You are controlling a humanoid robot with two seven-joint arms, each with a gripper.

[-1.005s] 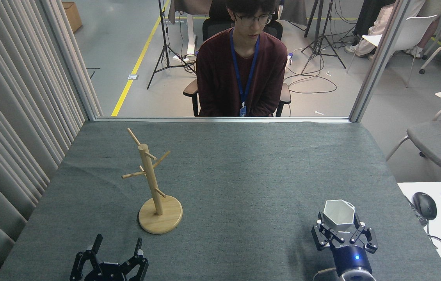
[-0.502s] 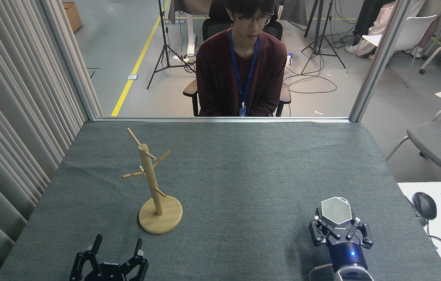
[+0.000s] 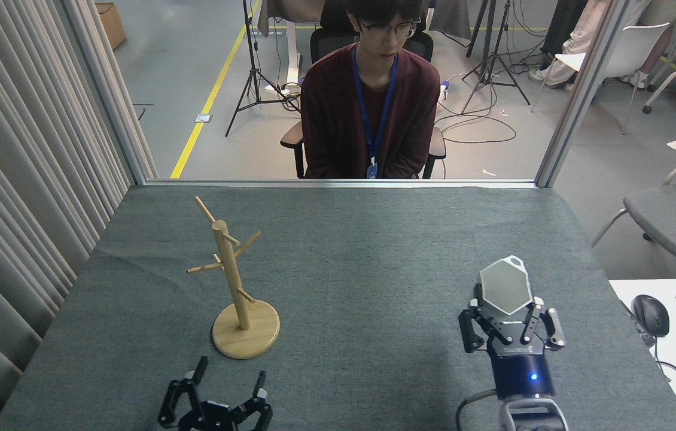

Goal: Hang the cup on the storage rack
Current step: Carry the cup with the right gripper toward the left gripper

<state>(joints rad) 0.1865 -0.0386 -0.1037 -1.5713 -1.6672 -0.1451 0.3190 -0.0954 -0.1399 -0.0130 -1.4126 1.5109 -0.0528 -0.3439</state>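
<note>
Down at your near edge, your left gripper (image 3: 227,389) sits low over the grey table (image 3: 374,251) with its fingers spread wide and nothing between them. Over on your right, your right gripper (image 3: 508,311) has its fingers pinched around the white cup (image 3: 504,291), which is up off the cloth, its open mouth turned toward the camera and its small rim tab at the top. Further in on the left, the storage rack (image 3: 231,281) stands upright on its round base, pegs bare, well apart from the cup. Beyond the far edge, a person (image 3: 371,102) sits in a chair.
</note>
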